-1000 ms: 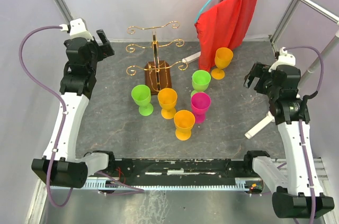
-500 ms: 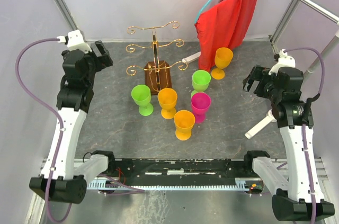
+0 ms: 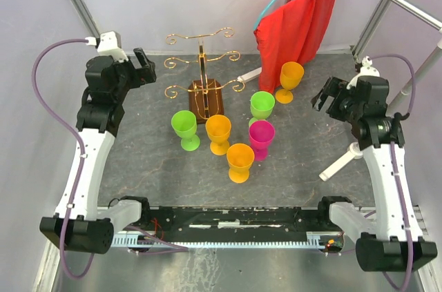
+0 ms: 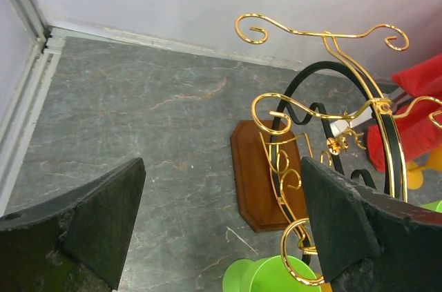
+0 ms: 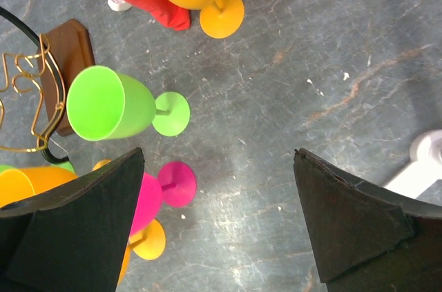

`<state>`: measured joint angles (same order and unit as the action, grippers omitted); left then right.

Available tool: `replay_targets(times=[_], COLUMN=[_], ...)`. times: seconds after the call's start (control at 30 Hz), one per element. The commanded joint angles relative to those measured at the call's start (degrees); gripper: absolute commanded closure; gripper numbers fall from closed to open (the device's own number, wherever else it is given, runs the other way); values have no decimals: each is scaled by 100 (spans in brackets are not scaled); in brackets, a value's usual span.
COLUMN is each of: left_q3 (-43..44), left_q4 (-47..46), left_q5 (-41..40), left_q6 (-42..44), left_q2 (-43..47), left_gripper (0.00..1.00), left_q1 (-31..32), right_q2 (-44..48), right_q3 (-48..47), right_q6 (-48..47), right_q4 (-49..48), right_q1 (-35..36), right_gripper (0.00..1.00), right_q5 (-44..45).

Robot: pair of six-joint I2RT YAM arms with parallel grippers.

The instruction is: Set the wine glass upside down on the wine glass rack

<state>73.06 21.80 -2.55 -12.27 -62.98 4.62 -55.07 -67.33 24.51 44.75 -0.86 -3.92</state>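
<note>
Six glasses [image 3: 218, 130] stood upright near the rack [image 3: 201, 64]. Left fingers [image 4: 90, 223] gaped wide, empty, left of it; right fingers [image 5: 345, 230] likewise, well right.

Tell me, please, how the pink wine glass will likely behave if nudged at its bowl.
The pink wine glass probably tips easily: wide bowl, thin stem, small foot. It looks like plastic, so likely light and sturdy. Once down, it might roll in an arc.

upright gold wire rack [image 3: 205, 92], 6 upright glasses [image 3: 218, 128] beside
</note>
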Motion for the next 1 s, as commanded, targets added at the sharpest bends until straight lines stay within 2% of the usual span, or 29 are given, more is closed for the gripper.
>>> replay_targets(times=[0.0,0.13,0.33,0.57,0.77,0.97], left_q3=[257,374,109,-275,-425,-606], left_q4=[-407,-624,-917,-1415,-1636,-1911], left_q5=[302,287,271,-10,-84,63], left_q6=[-240,-236,92,-115,-131,-173], left_q2=[-121,-133,97,441,411,356], left_gripper=[1,1,1,1,1,1], left_q1=[-6,-5,-9,-6,-6,-1], right_q2=[-434,-1193,-1967,-3270,-3854,-4226], right_q3=[-258,-583,-502,-1346,-1393,-1364], right_q6=[341,452,817,723,792,755], right_q4=[-844,-1281,-2381,-2576,-2989,-3147], right_q1=[1,2,8,36,63,94], right_gripper=[5,9,10,12,13,22], right_q5=[-153,-241,46,172,140,67])
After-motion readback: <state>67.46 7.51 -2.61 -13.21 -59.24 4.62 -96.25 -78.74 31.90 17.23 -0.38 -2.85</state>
